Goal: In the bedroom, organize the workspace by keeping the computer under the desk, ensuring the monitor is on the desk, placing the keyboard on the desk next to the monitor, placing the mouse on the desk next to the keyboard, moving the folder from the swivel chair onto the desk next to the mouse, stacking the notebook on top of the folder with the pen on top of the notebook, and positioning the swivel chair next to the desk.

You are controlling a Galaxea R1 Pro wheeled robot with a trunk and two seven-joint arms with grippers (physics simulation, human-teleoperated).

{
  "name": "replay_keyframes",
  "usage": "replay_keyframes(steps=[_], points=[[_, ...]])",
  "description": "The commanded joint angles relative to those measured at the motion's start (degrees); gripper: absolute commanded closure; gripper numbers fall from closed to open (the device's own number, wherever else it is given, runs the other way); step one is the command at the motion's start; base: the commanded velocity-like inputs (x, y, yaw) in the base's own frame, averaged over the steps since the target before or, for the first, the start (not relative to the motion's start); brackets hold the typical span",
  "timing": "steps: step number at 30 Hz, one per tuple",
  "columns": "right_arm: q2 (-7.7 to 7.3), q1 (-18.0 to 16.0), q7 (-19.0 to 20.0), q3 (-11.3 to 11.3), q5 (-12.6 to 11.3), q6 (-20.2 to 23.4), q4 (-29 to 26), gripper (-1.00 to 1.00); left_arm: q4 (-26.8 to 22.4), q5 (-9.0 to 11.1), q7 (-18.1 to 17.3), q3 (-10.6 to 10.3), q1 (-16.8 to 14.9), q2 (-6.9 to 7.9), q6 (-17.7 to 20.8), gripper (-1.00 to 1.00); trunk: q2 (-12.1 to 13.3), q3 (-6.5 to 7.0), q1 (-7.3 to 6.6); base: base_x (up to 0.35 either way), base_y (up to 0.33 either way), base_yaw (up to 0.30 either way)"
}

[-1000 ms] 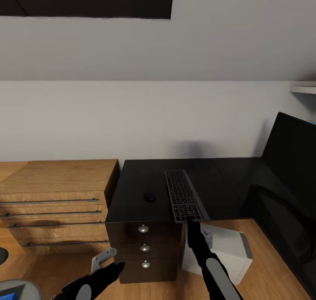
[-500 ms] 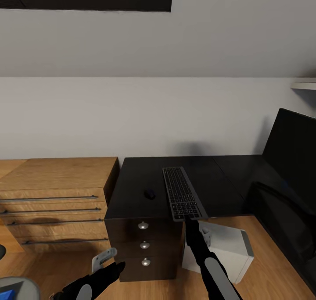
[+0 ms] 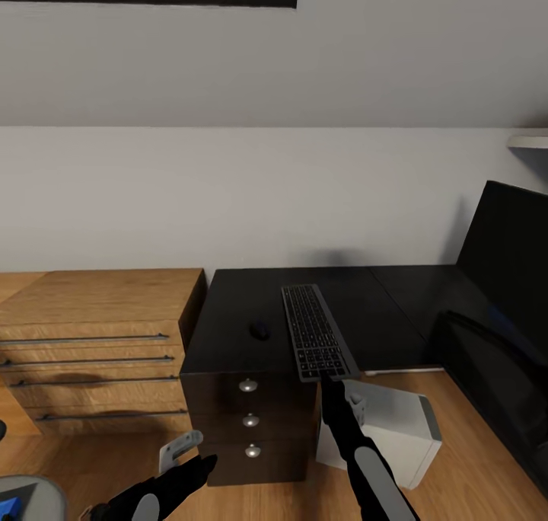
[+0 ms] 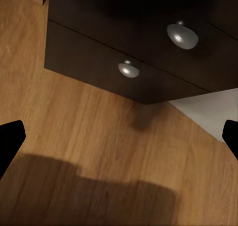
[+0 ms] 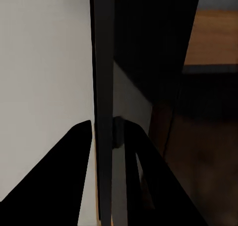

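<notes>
Right tool [image 3: 329, 380] pinches the slim silver-grey keyboard's [image 3: 313, 330] near end — steering it over the glossy black desk [image 3: 236, 330], beside the small black mouse [image 3: 260, 330].

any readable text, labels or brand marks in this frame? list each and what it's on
None readable.
Keyboard: key legends show as pale specks, too small to read.
Monitor, computer, mouse, desk drawer fronts: no text or logo visible.
</notes>
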Motion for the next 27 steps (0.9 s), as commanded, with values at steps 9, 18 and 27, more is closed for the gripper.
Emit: replay_keyframes(steps=[9,18,27], points=[[-0.02,0.0,-3.3,0.1,-0.8,-0.2,1.6,1.0,-0.1,0.6,0.5,-0.1,0.0,0.03,0.1,-1.0,-0.8,-0.43,0.44,0.0,0.0,0.0],[-0.01,0.0,-3.3,0.2,-0.6,-0.2,1.6,1.0,-0.1,0.6,0.5,-0.1,0.0,0.02,0.1,-1.0,-0.8,-0.43,0.44,0.0,0.0,0.0],[0.01,0.0,-3.3,0.2,-0.5,-0.2,1.6,1.0,-0.1,0.6,0.4,-0.1,0.0,-0.04,0.1,-1.0,-0.8,-0.43,0.44,0.0,0.0,0.0]])
